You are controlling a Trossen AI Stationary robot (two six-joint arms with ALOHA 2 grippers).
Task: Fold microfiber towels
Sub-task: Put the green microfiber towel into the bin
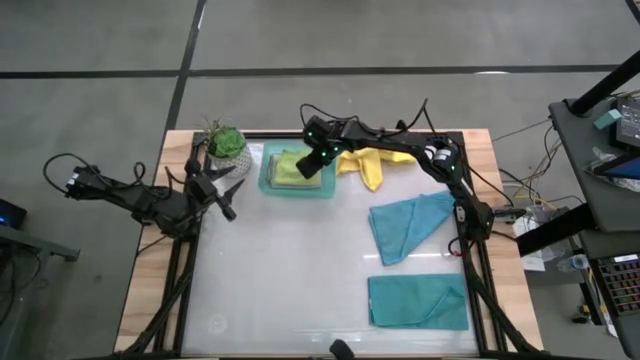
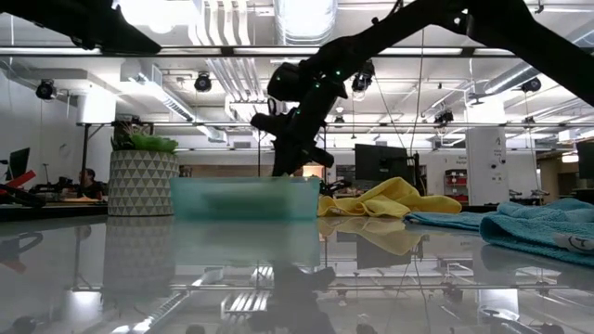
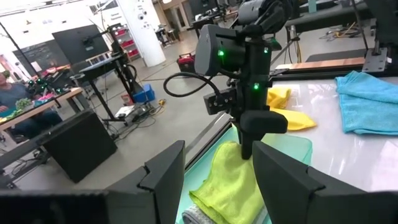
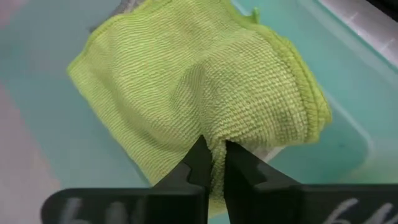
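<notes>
A lime green towel point(image 1: 288, 168) lies folded in the mint tray point(image 1: 268, 186) at the table's far middle. A grey towel point(image 3: 194, 215) shows under it. My right gripper point(image 4: 214, 163) slants down over the tray and is shut on the lime towel. A yellow towel point(image 1: 365, 166) lies crumpled just right of the tray. One teal towel point(image 1: 408, 226) lies loosely folded at the right, and another point(image 1: 418, 302) lies flat at the near right. My left gripper point(image 1: 224, 196) hovers open near the table's left edge, with nothing between its fingers. My right gripper pinches a small raised ridge of the lime towel's top layer point(image 4: 214, 144) between its two fingertips. The fingers come from above, slanting down toward the tray. The rest of the towel lies in the tray, and the cloth rises slightly toward the fingers.
A potted plant point(image 1: 225, 145) stands at the far left beside the tray, close to my left gripper. A black frame point(image 1: 470, 270) edges the table. Bare tabletop point(image 1: 280, 270) spreads over the near left and centre.
</notes>
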